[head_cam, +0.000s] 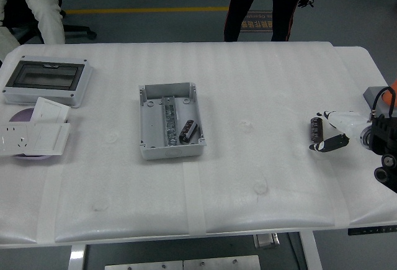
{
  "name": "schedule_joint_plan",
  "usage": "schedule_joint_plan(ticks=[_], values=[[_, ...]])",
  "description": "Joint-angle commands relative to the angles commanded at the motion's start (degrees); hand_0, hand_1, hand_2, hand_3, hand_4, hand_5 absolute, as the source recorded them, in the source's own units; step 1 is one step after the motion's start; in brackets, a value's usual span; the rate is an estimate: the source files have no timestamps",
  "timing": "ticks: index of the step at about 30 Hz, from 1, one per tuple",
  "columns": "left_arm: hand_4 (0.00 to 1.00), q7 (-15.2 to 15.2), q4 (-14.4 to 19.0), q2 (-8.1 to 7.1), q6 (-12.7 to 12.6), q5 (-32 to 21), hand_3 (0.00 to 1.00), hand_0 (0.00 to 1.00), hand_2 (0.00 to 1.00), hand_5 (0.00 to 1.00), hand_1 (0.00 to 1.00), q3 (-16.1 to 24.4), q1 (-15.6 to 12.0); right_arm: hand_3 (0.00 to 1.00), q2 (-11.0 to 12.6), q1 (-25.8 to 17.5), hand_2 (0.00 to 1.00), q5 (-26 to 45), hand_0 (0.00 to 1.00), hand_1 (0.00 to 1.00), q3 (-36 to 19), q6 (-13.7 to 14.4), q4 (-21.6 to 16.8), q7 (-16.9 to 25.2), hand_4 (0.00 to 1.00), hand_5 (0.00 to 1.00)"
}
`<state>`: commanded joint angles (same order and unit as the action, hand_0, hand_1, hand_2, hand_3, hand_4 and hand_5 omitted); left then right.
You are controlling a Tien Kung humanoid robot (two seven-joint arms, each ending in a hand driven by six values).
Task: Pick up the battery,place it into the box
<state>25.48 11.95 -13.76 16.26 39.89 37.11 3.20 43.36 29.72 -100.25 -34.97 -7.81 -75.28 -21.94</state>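
Progress looks partial: 1 battery (pixel 188 131) already lies inside the grey box (pixel 170 99), near its front right corner, and 1 more battery (pixel 318 130) lies at the open fingertips (pixel 335 142) of the right hand (pixel 335 130) near the table's (pixel 260 84) right edge, well apart from the box. Gripping it, carrying it across and releasing it remains, I judge. Counted, largest first: 1 table, 1 lidded enclosure (pixel 46 81) at the far left corner, 1 open box, 2 white socket plates (pixel 34 135) at the left edge, 2 batteries. No left hand shows.
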Motion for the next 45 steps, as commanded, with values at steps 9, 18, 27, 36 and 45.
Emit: schedule_joint_plan(ticks=[9,18,27,36,45], values=[[0.667,-0.14,0.05,-0.06,-0.16,0.23,0.582,0.366,0.570,0.009,0.598,0.14,0.01,0.998,-0.39,1.30,0.898,-0.61,0.998,0.797,1.26,2.70,2.12,1.11,0.893,0.544],[0.666,-0.47,0.06,-0.04,-0.21,-0.65,0.583,0.366,0.567,0.010,0.597,-0.69,0.79,0.933,-0.24,1.83,0.813,-1.27,0.903,0.743,2.56,3.73,3.48,1.81,0.602,0.378],[0.664,-0.18,0.13,0.18,-0.13,-0.16,0.584,0.366,0.567,0.011,0.596,-0.29,0.69,0.853,-0.50,1.65,0.798,-1.26,0.891,0.731,3.90,4.64,3.75,2.27,0.525,0.319],[0.660,0.13,0.18,-0.26,-0.11,1.25,0.587,0.366,0.569,0.012,0.597,0.65,0.47,0.821,-0.79,1.29,0.784,-1.51,0.872,0.717,5.11,5.98,3.48,2.76,0.478,0.283],[0.668,-0.19,0.16,-0.41,-0.24,1.27,0.586,0.367,0.569,0.024,0.599,0.51,0.55,0.804,-0.40,1.97,0.773,-1.42,0.861,0.704,4.14,6.85,1.85,3.12,0.473,0.282]])
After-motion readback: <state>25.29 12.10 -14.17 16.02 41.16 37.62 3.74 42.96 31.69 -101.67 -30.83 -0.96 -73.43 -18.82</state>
